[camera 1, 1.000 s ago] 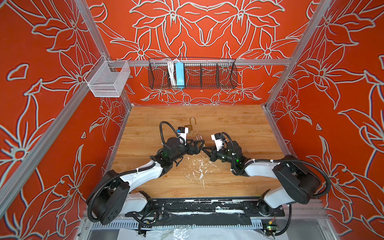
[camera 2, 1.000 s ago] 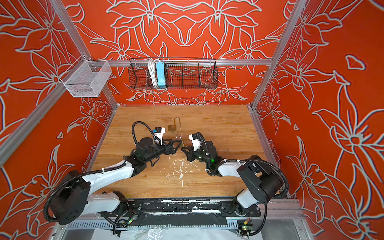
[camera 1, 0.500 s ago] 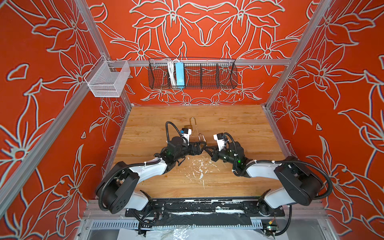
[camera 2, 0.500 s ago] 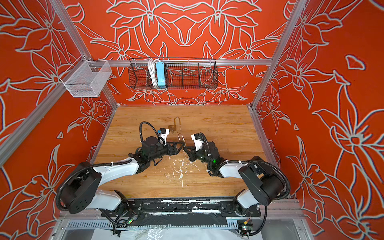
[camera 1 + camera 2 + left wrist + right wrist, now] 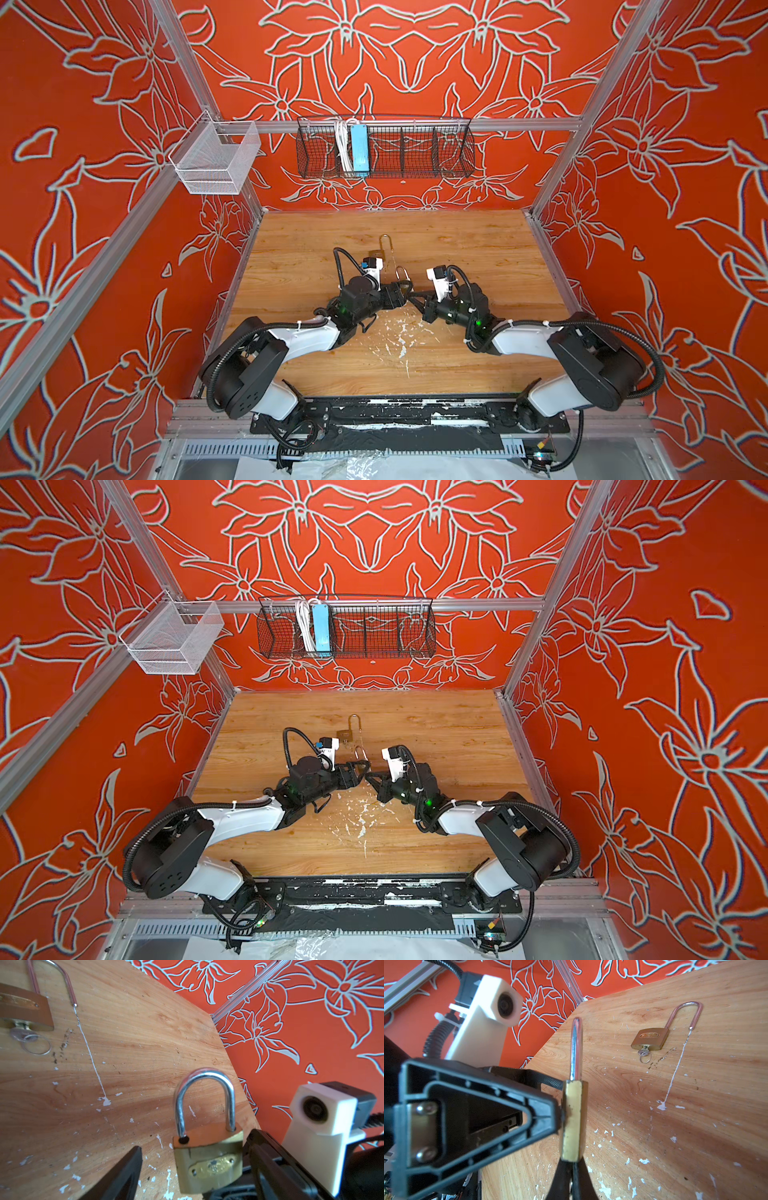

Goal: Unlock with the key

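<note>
Wire basket (image 5: 415, 153) — blue power strip (image 5: 360, 148)

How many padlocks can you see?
2. A small padlock is held upright in the right gripper, above the table, between the fingers of the left gripper. A long-shackle padlock with a key in it lies flat on the table farther back. None seem hidden.
</note>
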